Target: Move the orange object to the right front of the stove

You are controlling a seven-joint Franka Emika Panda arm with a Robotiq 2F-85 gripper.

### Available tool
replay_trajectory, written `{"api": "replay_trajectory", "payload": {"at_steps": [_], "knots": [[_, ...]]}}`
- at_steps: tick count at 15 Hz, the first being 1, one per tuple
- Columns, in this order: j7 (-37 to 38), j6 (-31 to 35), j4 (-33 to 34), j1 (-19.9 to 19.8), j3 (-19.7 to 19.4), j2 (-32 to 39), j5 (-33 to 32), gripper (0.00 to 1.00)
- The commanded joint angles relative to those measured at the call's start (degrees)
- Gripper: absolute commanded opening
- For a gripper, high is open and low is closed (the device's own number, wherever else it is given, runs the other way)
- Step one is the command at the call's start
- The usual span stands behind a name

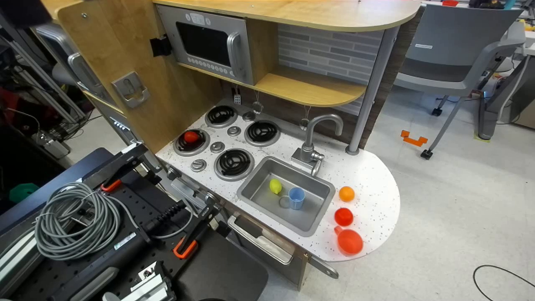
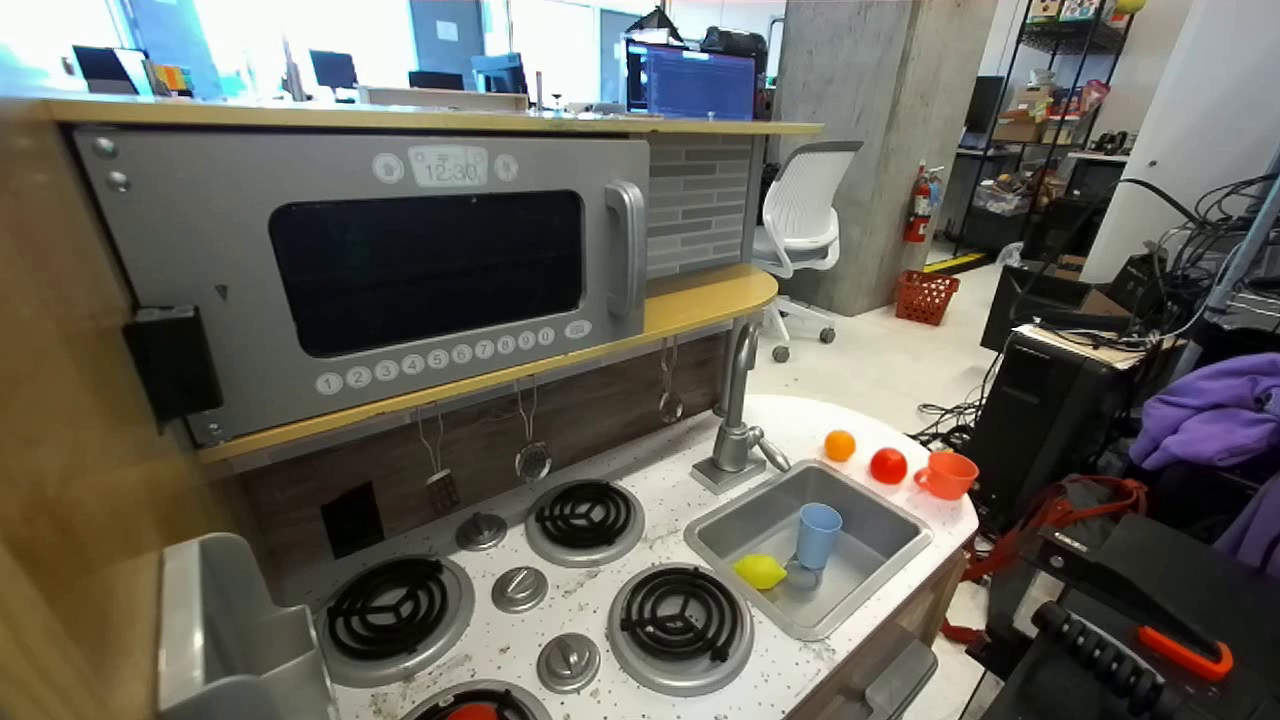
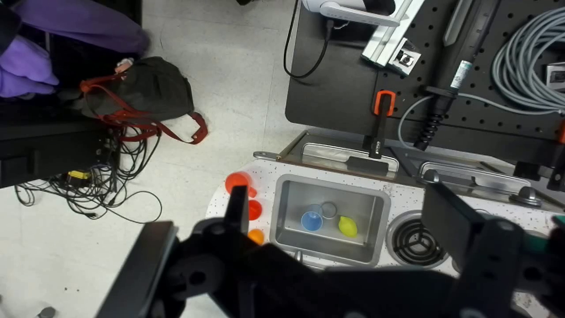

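The orange object (image 1: 346, 193) is a small round orange piece on the white counter, just beyond the sink on the side away from the stove. It also shows in an exterior view (image 2: 839, 445) and, partly hidden by a finger, in the wrist view (image 3: 256, 236). The stove (image 1: 232, 144) is the white cooktop with several dark coil burners; a red roundish piece (image 1: 191, 136) sits on one burner. My gripper (image 3: 340, 198) is open with nothing between its fingers, high above the sink and counter in the wrist view. It does not show clearly in either exterior view.
The steel sink (image 1: 271, 215) holds a blue cup (image 1: 296, 198) and a yellow lemon (image 1: 275, 186). A red piece (image 1: 343, 216) and a red-orange cup (image 1: 350, 242) stand near the orange object. The faucet (image 1: 308, 144) rises behind the sink. A microwave (image 1: 205, 44) and shelf overhang the back.
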Motion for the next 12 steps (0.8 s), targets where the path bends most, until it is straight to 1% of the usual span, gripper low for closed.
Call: {"api": "replay_trajectory", "payload": {"at_steps": [1,9,12], "knots": [[0.4,-0.3,0.1,0.9,-0.7,0.0,-0.4,1.00],[0.4,-0.3,0.1,0.9,-0.7,0.0,-0.4,1.00],[2.5,0.9,1.5,1.2,-0.3,2.8,0.0,1.00]]}}
